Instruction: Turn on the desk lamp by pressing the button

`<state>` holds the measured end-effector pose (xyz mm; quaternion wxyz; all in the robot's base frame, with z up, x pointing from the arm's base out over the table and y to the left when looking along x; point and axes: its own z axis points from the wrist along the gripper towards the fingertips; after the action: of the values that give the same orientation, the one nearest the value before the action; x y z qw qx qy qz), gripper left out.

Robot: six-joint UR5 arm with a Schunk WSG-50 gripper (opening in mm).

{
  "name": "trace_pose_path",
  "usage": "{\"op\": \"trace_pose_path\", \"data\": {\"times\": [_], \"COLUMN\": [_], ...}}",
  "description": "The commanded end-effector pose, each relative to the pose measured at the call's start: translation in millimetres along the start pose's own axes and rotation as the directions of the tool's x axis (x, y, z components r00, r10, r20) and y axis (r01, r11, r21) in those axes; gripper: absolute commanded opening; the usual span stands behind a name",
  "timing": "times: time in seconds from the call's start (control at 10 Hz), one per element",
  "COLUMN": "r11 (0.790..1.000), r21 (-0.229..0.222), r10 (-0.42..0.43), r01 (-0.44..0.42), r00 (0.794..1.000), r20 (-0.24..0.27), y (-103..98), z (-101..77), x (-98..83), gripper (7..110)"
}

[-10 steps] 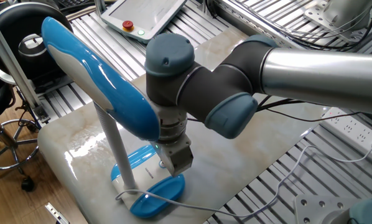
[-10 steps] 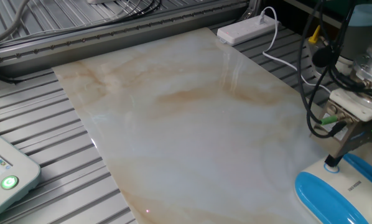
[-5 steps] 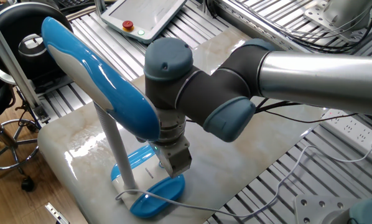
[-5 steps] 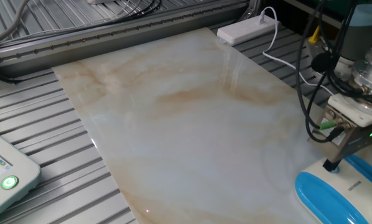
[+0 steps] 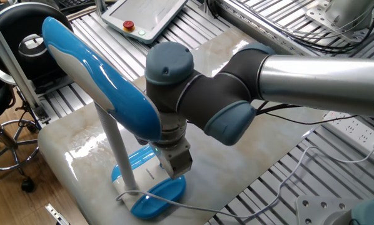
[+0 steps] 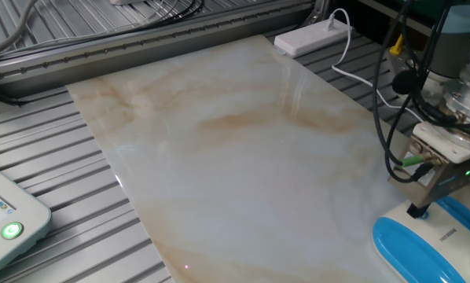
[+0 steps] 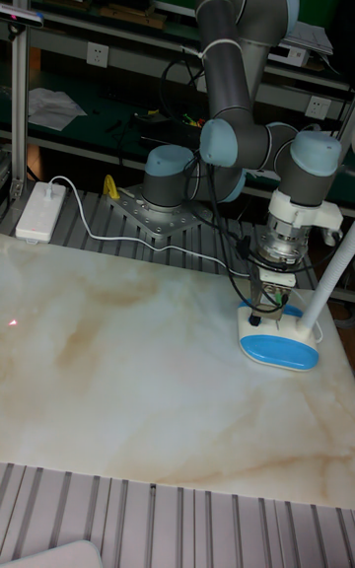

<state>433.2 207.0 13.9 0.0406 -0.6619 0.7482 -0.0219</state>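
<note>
Whether the jaws are released or clenched cannot be told; the gripper point(image 6: 416, 209) points down with its dark tip at the white part of the lamp base point(image 6: 412, 248), near the table's point(image 6: 219, 149) corner. The button itself is hidden under the tip. The desk lamp point(image 5: 102, 75) is glossy blue and white, with a long oval head, a slim white stem point(image 5: 115, 147) and a thin white cord point(image 5: 193, 209) trailing off the base.
</note>
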Motion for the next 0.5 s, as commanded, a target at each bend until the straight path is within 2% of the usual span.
{"op": "trace_pose_path", "data": {"times": [0.0,0.2,0.4], "r11": [1.0,0.999,0.999], "r21": [-0.015,-0.046,-0.045], "r10": [0.007,0.002,0.003], "r01": [-0.007,-0.002,-0.003], "r00": [1.0,1.0,1.0], "r20": [0.005,0.011,0.009], "y": [2,4,4], "z": [-11.6,-29.7,-28.4], "x": [0.7,0.9,0.1], "gripper": [7,7,7]}}
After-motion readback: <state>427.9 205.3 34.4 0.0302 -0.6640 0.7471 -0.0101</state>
